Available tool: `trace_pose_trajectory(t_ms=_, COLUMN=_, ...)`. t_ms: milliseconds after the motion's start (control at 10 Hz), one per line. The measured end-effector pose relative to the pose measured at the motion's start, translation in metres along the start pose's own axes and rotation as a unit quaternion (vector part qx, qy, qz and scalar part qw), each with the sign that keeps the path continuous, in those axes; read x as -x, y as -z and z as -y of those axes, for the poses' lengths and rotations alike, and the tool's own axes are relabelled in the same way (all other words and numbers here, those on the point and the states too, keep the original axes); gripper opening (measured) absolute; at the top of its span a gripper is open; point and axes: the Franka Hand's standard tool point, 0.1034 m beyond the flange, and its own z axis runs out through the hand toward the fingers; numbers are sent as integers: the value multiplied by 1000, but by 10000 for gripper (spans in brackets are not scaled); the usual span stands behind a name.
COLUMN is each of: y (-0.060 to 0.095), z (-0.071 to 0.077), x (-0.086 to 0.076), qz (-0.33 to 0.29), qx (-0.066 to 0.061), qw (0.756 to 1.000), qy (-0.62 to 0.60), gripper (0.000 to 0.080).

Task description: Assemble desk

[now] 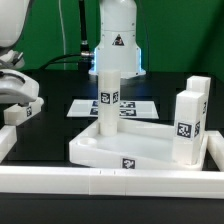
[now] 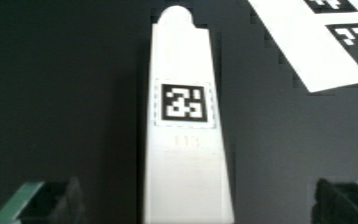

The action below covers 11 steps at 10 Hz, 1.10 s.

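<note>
Gripper is wide open and holds nothing. In the wrist view both fingers sit well apart at the frame edges, with a leg between them but not touching either one. That leg carries a black-and-white tag on the face toward the camera. Part of the marker board shows beyond it on the black table.

Exterior view: the tabletop lies flat on the table, rim up, inside the white rails. One leg stands upright at the tabletop's far corner on the exterior view's left. Two more legs stand upright at the exterior view's right side of the tabletop. Marker board lies just behind the tabletop. Arm base is behind that. Can't tell from these views whether the upright legs are fully seated in their sockets.
</note>
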Motion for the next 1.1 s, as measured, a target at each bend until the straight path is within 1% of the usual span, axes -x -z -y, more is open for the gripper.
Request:
trace_pose_trajectory(t_ms=200, y=-5, z=-5, x=0, qz=5, qx=-2, qw=999, qy=-37, gripper=649)
trace_pose_trajectory(t_ms=300, y=-11, z=-5, x=3, qz=38, qx=-9, qw=998, qy=-49, gripper=649)
trace_pose_trajectory(t_ms=400, y=-14, z=-4, x=3, qz=71, qx=-13, qw=996, qy=-53, gripper=649)
trace_pose_trajectory(t_ms=500, y=-12, z=-5, x=-5, qz=60, qx=-6, qw=997, qy=-52, gripper=649)
trace_pose_trajectory(t_ms=600, y=-12, z=-4, x=-5, qz=59, qx=-5, qw=997, qy=-52, gripper=649)
trace_pose_trajectory(t_ms=900, y=-16, z=-6, x=-11, qz=51, qx=-1, qw=997, qy=-52, gripper=649)
trace_pose_trajectory(t_ms=1100, y=-19, z=-7, x=-16, qz=46, qx=2, qw=998, qy=-51, gripper=384)
